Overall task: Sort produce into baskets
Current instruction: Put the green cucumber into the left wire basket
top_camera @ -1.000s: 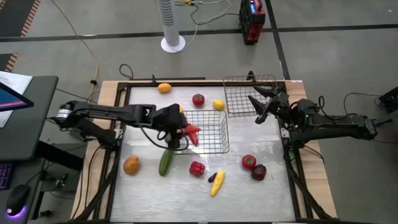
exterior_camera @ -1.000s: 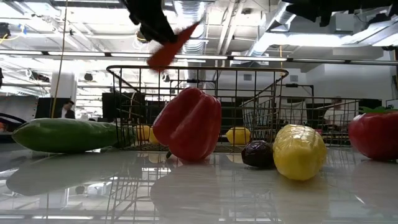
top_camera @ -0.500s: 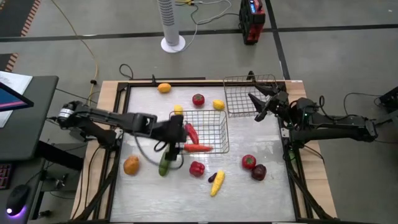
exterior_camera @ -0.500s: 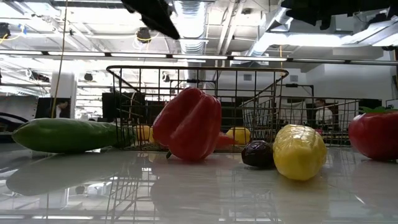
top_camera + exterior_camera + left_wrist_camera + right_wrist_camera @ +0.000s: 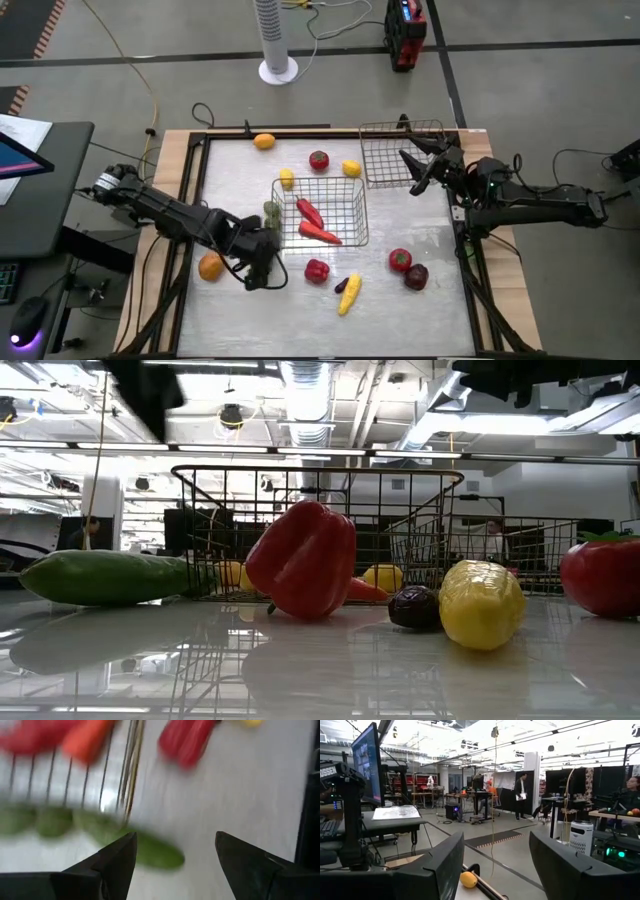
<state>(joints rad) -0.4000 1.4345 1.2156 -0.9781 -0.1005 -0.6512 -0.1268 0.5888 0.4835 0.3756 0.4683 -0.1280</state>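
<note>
While the left tool (image 5: pixel 262 272) hovers spread and empty beside a glossy green cucumber (image 5: pixel 271 214), a smooth red pepper and a carrot lie in the central wire-mesh basket (image 5: pixel 355 200). Other produce dots the shiny white worktop (image 5: pixel 420 310). The right tool (image 5: pixel 415 170), partly open, waits above the second basket (image 5: pixel 385 135).

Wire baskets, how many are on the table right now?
2. One basket sits mid-table with a red pepper and a carrot inside. The other basket is at the far edge, beside the right gripper, and looks empty.
</note>
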